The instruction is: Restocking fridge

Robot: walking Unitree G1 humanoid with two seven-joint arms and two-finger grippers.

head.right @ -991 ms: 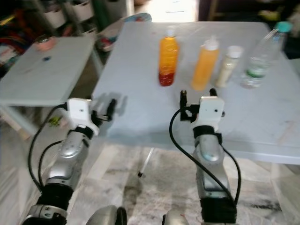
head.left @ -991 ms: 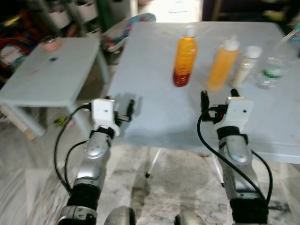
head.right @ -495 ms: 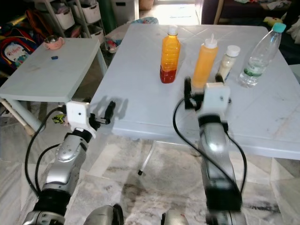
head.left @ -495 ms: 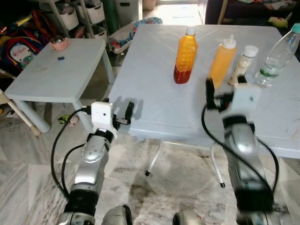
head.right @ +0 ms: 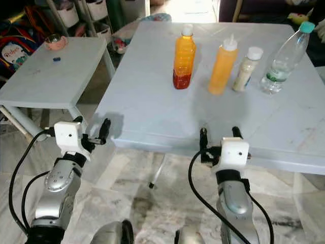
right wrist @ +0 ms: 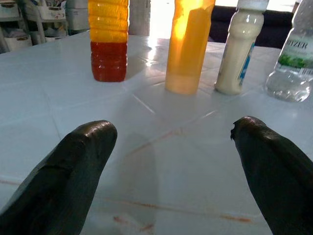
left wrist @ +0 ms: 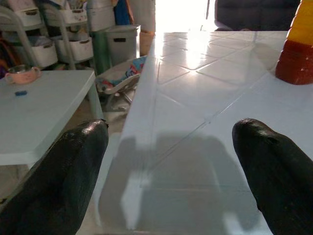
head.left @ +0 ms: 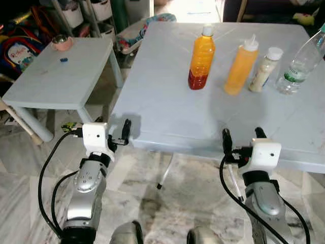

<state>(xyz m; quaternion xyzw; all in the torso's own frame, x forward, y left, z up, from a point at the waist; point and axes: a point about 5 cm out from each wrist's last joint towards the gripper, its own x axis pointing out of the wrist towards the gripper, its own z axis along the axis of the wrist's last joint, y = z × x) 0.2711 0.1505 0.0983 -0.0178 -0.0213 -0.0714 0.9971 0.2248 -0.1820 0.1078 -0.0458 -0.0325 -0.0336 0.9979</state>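
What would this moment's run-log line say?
phase: approach | white plastic table: orange juice bottle, orange squeeze bottle, cream bottle, clear water bottle | left end effector: open | right end effector: open, empty

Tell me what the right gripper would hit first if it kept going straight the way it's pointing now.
Probably the orange squeeze bottle. The right gripper, fingers open, points across the white table almost straight at it, with bare tabletop between. The depth is hard to judge, so the cream bottle beside it is possible.
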